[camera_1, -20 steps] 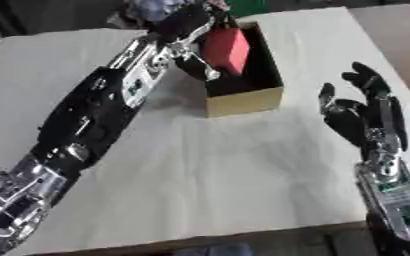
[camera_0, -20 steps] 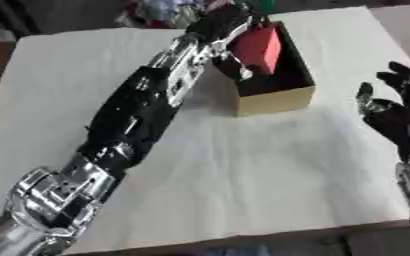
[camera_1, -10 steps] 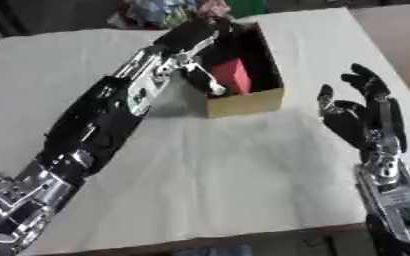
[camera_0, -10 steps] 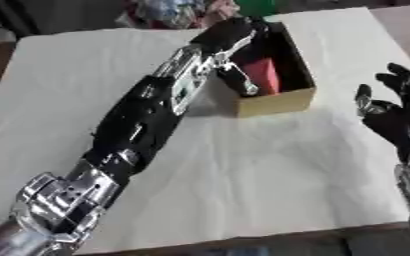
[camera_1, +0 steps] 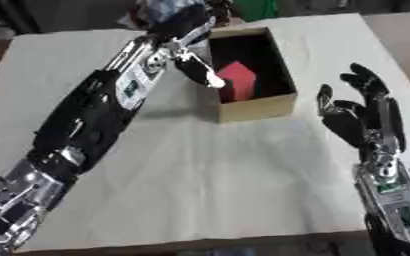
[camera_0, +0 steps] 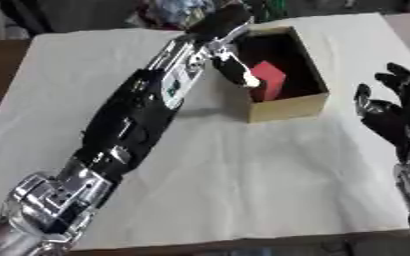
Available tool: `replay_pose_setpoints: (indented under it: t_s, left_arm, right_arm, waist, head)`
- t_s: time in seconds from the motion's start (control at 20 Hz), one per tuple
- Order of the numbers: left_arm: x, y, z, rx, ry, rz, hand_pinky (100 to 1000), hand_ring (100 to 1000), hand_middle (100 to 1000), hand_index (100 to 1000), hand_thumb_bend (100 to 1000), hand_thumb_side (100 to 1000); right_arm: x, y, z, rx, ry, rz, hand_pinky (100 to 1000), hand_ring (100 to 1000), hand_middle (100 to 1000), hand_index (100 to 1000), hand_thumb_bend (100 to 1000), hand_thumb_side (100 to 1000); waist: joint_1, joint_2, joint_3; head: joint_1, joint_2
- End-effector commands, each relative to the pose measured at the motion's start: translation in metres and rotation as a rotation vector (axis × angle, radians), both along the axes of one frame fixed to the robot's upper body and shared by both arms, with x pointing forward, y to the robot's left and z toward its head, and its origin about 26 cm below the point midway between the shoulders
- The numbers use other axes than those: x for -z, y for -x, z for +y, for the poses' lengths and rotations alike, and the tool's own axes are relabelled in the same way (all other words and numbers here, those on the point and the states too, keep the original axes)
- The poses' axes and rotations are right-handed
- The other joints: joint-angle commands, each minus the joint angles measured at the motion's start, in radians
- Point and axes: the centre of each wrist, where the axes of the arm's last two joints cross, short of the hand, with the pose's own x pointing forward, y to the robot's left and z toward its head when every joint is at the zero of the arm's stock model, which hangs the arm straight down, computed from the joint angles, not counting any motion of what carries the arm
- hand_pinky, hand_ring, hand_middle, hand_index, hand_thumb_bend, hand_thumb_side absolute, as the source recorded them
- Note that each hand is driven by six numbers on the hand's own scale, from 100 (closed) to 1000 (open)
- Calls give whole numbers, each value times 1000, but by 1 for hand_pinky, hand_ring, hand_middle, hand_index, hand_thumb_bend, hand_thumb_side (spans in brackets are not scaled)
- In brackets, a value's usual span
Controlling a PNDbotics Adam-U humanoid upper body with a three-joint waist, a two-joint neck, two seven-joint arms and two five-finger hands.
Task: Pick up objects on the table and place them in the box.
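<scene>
Two arms show over a desk (camera_0: 243, 190) covered in a pale cloth. The left arm (camera_0: 147, 115) stretches from the near left corner diagonally toward the far side, its black and silver forearm ending at the box (camera_1: 254, 106), which stands toward the far right part of the desk. The box is tan outside and dark inside, and its opening faces up. A red block (camera_1: 238, 80) lies inside it, tilted, leaning toward the near left wall of the box. The left hand (camera_0: 235, 67) hangs over the box's left rim; a pale-tipped finger (camera_0: 251, 81) points down and meets the red block's upper left edge. Its fingers look straight rather than curled round the block, so the hand reads as open, though the far part of the hand is dark against the clutter beyond the desk's far edge and is hard to make out there.

The right hand (camera_1: 363, 117) is held level near the desk's right edge, well apart from the box, fingers loosely curled and pointing toward the far left, holding nothing. Its silver wrist (camera_1: 385, 187) runs down toward the near right corner.
</scene>
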Motion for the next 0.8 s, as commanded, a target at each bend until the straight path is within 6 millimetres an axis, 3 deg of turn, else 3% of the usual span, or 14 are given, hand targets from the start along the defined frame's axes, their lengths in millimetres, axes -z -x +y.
replay_pose_setpoints:
  t_s: [0.05,0.4,0.8]
  left_arm:
    - [-27,8,21,-13,70,-83,799,794,798,905,644,100]
    - [-29,32,77,-103,198,-124,778,766,762,889,542,100]
    - [-11,73,125,-192,361,-121,762,750,740,880,426,100]
  right_arm:
    - [-10,-1,-6,24,5,-36,681,947,759,897,196,100]
    - [-11,0,-16,67,3,-44,681,946,759,897,200,100]
    - [-14,2,-24,104,-4,-62,682,946,759,897,198,100]
  waist:
    - [-10,-22,15]
    - [-22,-24,86]
    - [-29,-15,138]
  head:
    - [-16,1]
    - [-49,7]
    - [-61,10]
